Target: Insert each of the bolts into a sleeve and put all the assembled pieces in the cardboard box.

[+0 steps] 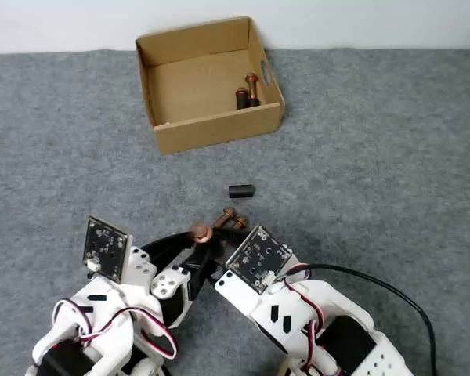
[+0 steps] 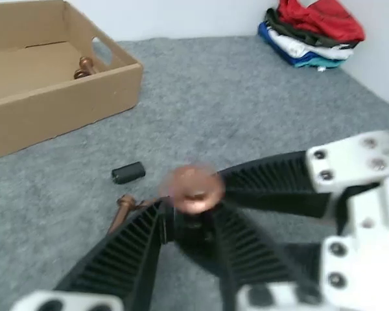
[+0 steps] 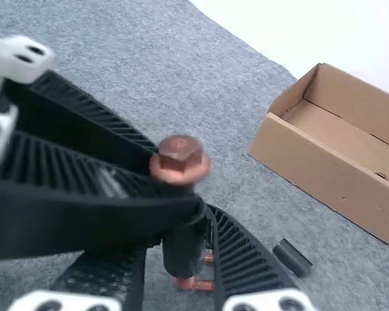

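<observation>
Insertion appears complete in the high view: the sleeved bolt (image 1: 200, 233) sits between both arms, near a loose sleeve (image 1: 241, 191) and spare bolts (image 1: 233, 218), well short of the cardboard box (image 1: 219, 129). Left wrist view: left gripper (image 2: 191, 223) opening around it. Right wrist view: right gripper (image 3: 185, 253) still clamped; next, the left must finish releasing for transfer to the box.
</observation>
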Controlling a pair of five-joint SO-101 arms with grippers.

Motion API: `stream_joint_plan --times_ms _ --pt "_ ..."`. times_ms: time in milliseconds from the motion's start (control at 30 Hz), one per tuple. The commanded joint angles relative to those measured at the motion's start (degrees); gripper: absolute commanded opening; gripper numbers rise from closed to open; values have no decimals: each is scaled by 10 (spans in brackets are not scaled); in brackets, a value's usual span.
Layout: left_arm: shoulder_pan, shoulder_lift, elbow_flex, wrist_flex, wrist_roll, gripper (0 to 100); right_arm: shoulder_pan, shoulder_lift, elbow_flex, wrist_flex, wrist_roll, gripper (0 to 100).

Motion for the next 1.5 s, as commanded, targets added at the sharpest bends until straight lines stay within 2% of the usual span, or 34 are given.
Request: stream_joint_plan --times_ms 0,233,567,667,833,1067,1200,1333,1467 --pt "7 6 4 35 -8 200 0 -1 -32 -14 4 8" --pt "6 7 -54 46 -9 202 0 0 -32 -13 4 8" --pt "1 8 -146 123 -9 199 26 0 -30 -12 4 8" --pt "-42 7 -163 121 -17 175 44 0 -30 -12 4 8" --pt "-150 2 -158 80 -83 0 75 -4 -30 16 -1 8" --pt "-314 2 -11 -10 -159 3 181 0 -34 57 -103 8" --pt "-377 2 111 -76 -187 3 253 1 -44 82 -159 8" --pt "-401 2 212 -127 -197 3 291 38 -99 125 -201 8" --pt "-396 2 270 -149 -197 4 305 145 -195 156 -224 8"
